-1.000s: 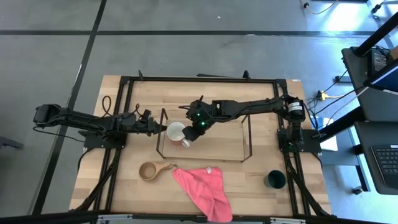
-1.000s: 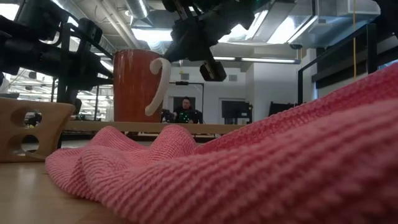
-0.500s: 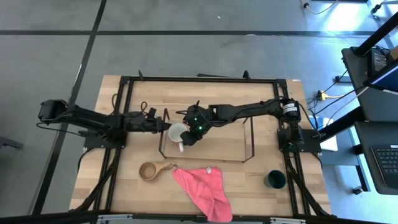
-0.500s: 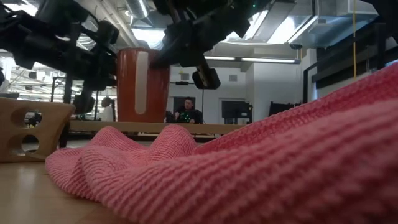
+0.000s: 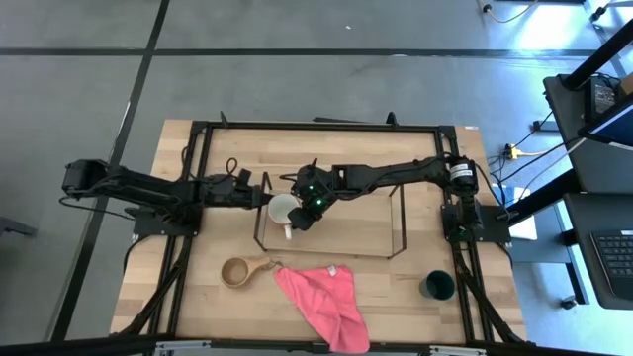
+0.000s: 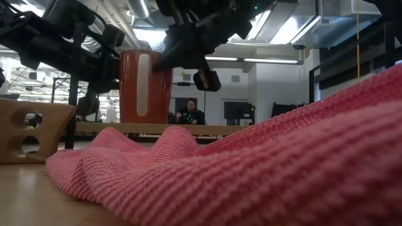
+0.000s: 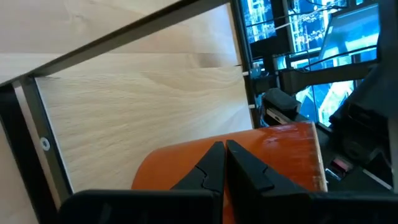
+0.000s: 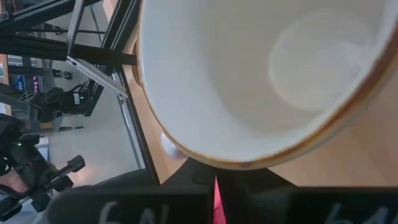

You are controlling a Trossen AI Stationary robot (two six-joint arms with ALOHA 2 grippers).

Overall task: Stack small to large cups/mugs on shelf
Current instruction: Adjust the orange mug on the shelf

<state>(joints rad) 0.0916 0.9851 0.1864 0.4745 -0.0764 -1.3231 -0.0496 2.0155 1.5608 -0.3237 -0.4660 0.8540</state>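
The mug (image 5: 281,210), reddish outside and white inside, stands upright inside the left end of the black rod shelf (image 5: 326,253), its handle (image 5: 287,232) toward the near edge. My left gripper (image 5: 263,198) is shut at the mug's left side. My right gripper (image 5: 302,216) is shut at the mug's right side, near the rim. The tan wooden cup (image 5: 237,271) and the dark green cup (image 5: 437,286) stand on the table near the front edge. My left gripper comes about level from the table's left, and its shut fingertips (image 7: 214,163) lie against the mug's reddish outer wall (image 7: 280,155). My right gripper slants down from the right. Its shut fingertips (image 8: 186,177) sit just under the rim (image 8: 249,163), outside the mug and beside the handle (image 8: 169,146). The rim hides whether they touch.
A pink cloth (image 5: 321,297) lies near the front edge between the wooden cup and the green cup and fills most of the low view (image 6: 264,163). A black frame (image 5: 326,127) edges the table. A person (image 6: 188,112) sits far behind the table.
My left gripper has gone toward the table's right edge, up to the mug. My right gripper has come down a little. The mug has turned about upright, its handle swinging from the right to face the near edge. The shelf has slid slightly to the right.
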